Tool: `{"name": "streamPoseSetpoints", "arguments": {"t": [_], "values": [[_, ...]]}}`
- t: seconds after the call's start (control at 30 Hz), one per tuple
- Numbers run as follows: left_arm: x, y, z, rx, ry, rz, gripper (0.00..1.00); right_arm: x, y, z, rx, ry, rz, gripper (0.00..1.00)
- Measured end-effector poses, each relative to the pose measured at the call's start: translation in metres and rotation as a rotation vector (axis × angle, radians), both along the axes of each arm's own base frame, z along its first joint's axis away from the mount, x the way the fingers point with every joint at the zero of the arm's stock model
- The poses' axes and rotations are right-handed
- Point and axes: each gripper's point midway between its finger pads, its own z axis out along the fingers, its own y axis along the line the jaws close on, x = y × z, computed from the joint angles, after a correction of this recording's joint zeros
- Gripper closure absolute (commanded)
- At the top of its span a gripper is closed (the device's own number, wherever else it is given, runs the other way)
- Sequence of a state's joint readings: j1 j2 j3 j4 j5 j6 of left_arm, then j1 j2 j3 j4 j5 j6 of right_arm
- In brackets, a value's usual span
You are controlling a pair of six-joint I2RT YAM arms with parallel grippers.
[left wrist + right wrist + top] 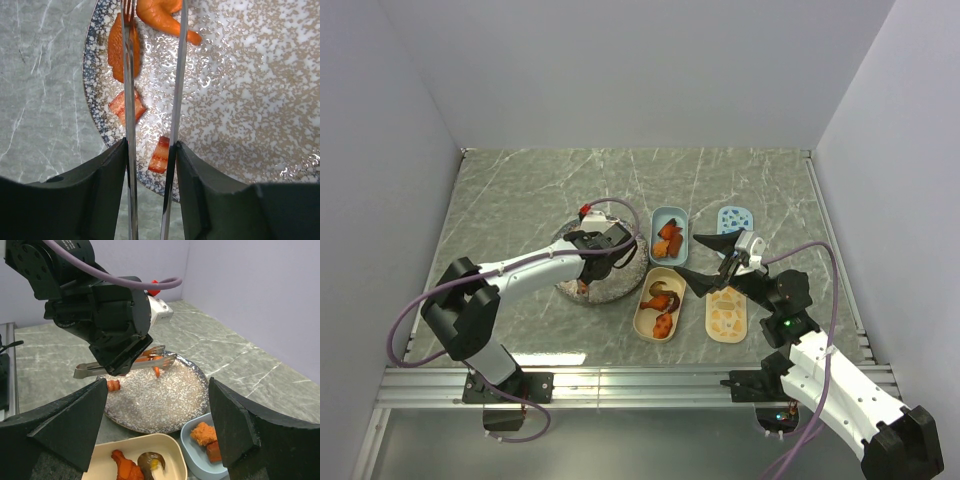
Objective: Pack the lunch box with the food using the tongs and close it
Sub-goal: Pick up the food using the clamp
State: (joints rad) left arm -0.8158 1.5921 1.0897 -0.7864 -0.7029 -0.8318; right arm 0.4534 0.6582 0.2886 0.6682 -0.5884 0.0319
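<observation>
Left gripper: its two fingers were clamped on the outer sides of the tongs, pressing the two arms partway toward each other.
Tongs: two thin metal arms ran out forward from between the left fingers, with a gap left between them. One tip was toothed like a fork.
Plate: a round speckled dish that lay directly under the left fingers and the tongs, on the grey marbled table.
Food on the plate: one reddish chunk lay under the left tong arm just ahead of the left fingers. A second reddish chunk sat between the fingertips near the plate rim. Two orange pieces lay farther out by the tong tips. Whether the tips pinched either one, I could not tell.
Cream tub: just right of the plate, beside the near finger of the right gripper, holding orange and dark brown chunks.
Blue tub: beyond the cream tub, just left of the far finger of the right gripper, holding orange and reddish chunks.
Right gripper: fingers spread wide apart with nothing between them. It hung above the table, pointing toward the two tubs and the plate.
Cream lid: a patterned oval lying flat, near the right fingers on their right side.
Blue lid: a patterned oval lying flat, just past the far right finger.
</observation>
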Motion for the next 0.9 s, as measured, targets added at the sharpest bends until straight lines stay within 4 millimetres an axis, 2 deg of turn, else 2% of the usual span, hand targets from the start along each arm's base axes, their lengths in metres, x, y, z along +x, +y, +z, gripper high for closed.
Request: {"name": "streamPoseSetpoints", "arguments": {"t": [0.27,0.43,0.7,0.9], "values": [[0.004,0.000,0.000,-0.005,-0.005,-0.010,0.71,0.000,0.000,0.000,0.000,0.001,0.000,0.12],[0.003,0.001,0.007,-0.015,-0.017,-0.011,0.73,0.001,0.000,-0.002,-0.003,0.005,0.001,0.12],[0.005,-0.005,0.034,-0.057,-0.068,-0.028,0.75,0.001,0.001,-0.003,-0.006,0.006,0.000,0.12],[0.004,-0.009,0.037,-0.062,-0.071,-0.037,0.73,0.002,0.001,-0.004,-0.009,0.010,0.001,0.12]]}}
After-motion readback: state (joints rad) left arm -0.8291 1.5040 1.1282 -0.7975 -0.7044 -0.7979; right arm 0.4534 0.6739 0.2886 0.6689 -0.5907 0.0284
